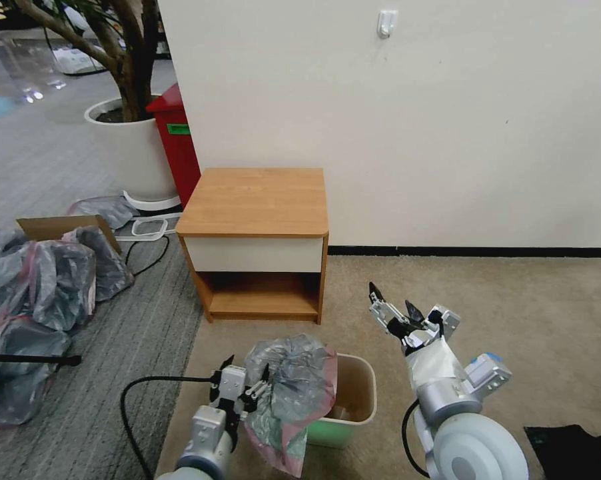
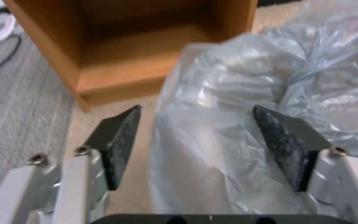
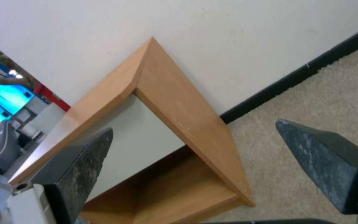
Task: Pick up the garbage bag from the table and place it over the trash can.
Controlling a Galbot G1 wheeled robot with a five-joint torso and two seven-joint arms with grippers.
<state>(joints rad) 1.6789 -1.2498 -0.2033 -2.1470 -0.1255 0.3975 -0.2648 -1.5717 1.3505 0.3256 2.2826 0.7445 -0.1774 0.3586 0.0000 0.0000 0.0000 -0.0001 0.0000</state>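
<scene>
The garbage bag point(image 1: 294, 383), crinkled grey with a pink-red rim, lies bunched over the left side of the cream trash can point(image 1: 357, 390) on the beige carpet. Part of the bag hangs down outside the can's front left. My left gripper point(image 1: 247, 367) is at the bag's left edge and is open. In the left wrist view the bag point(image 2: 237, 93) bulges into the gap of the left gripper point(image 2: 196, 107), closer to one finger than the other. My right gripper point(image 1: 392, 298) hovers open and holding nothing to the right of the can, pointing at the table point(image 1: 257, 200).
A heap of grey bags with a cardboard box point(image 1: 40, 287) lies on the grey carpet at left. A red bin point(image 1: 177, 140) and a white planter point(image 1: 134, 150) stand behind the table's left. A black cable point(image 1: 130, 393) loops near my left arm. Open beige carpet lies to the right.
</scene>
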